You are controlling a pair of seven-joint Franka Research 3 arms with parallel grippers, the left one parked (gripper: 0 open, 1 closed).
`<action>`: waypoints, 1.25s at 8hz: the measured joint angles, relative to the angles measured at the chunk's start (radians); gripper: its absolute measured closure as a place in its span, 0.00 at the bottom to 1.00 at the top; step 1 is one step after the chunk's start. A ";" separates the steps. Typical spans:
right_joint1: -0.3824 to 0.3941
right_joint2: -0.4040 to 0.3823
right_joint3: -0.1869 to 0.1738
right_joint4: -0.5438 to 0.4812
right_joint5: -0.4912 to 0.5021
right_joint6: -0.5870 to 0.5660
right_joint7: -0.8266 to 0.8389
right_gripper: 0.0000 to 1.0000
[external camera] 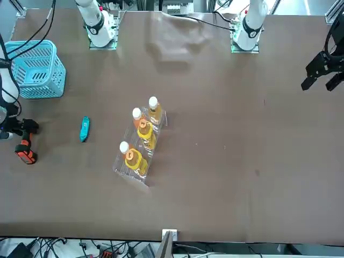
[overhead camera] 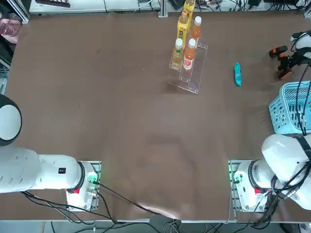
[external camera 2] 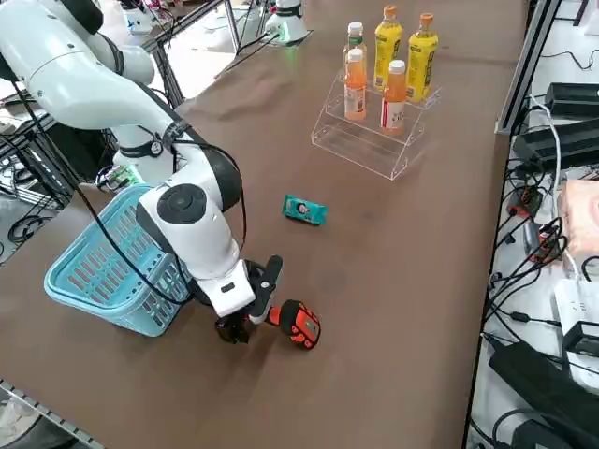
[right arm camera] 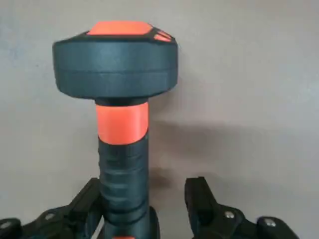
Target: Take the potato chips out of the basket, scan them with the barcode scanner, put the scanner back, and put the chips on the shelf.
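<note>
Right pincer [right arm camera: 147, 209] low over the brown worktop [overhead camera: 121, 121], fingers spread to either side of the handle of the black pistol-shaped barcode scanner with orange-red parts [right arm camera: 119, 99]; one finger close against the handle, the other apart from it with a clear gap, so no pinch yet. Scanner lying on the worktop between the fingers, head pointing away from the wrist. Just behind the pincer, towards the arm's base, the light blue plastic basket with lattice-hole sides [external camera 2: 103, 267]. Farther out, well apart from the pincer, the small slim teal-blue packet of potato chips [external camera 2: 305, 210], standing on its long edge on the worktop between the scanner and the clear acrylic stepped shelf [external camera 2: 370, 140] with its orange and yellow drink bottles [external camera 2: 388, 94].

Judged from this layout: chips already out of the basket, first step done. Step in hand: gripping the scanner. Left to do: scanning the packet, returning the scanner, setting the chips on the shelf.
</note>
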 joint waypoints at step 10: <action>0.005 0.007 0.005 0.005 -0.017 0.000 0.000 0.59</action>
